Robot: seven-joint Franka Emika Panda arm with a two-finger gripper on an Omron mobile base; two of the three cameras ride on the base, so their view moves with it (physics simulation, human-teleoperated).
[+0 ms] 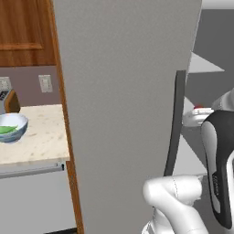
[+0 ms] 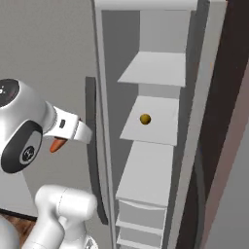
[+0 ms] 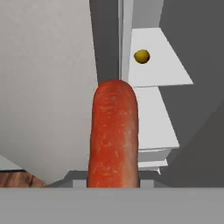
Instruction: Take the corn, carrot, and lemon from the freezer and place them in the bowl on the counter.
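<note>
The gripper (image 2: 57, 144) is clenched on the carrot (image 3: 113, 135), out in the open room in front of the freezer (image 2: 146, 170), just beside the closed left door's dark handle (image 2: 92, 146). The lemon (image 2: 145, 118) sits inside the freezer on a middle white shelf (image 2: 158, 129), back from that shelf's front edge. Left of the freezer door, the bowl (image 1: 13, 127) holding the corn (image 1: 6, 130) stands on the counter (image 1: 41, 137), well back from the counter's front edge

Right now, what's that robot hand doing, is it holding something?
Gripper: shut on the carrot, outside the freezer.
</note>
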